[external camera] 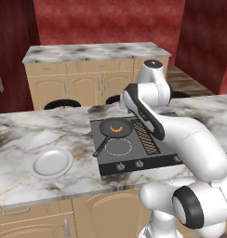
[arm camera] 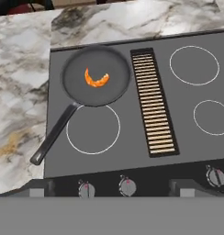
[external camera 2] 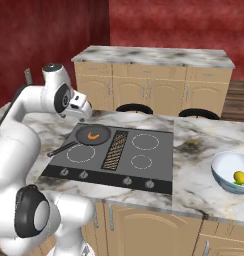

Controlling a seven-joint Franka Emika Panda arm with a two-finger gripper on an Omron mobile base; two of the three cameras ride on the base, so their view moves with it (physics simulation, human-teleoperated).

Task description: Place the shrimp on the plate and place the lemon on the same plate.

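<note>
The shrimp [arm camera: 96, 79], a small orange crescent, lies in the black frying pan [arm camera: 114, 92] on the cooktop's rear left burner; I also see the shrimp [external camera: 116, 128] [external camera 2: 93, 135] from both base cameras. My gripper [arm camera: 112, 190] hangs well above the cooktop's front, looking down on the pan. Its fingertips [arm camera: 40, 189] stand wide apart with nothing between them, so it is open. The hand [external camera 2: 80, 114] is above and slightly right of the pan. The white plate [external camera: 51, 163] sits bare on the counter left of the stove. The yellow lemon [external camera 2: 239, 176] rests in a bluish bowl [external camera 2: 220, 167] far right.
The black cooktop [arm camera: 146, 151] has a centre vent grille [arm camera: 153, 103] and knobs [arm camera: 126, 186] along its front. The pan's handle [arm camera: 54, 137] points toward the front left. A second marble counter [external camera 2: 154, 56] with cabinets stands behind, and two dark stools [external camera 2: 134, 108] are beyond the island.
</note>
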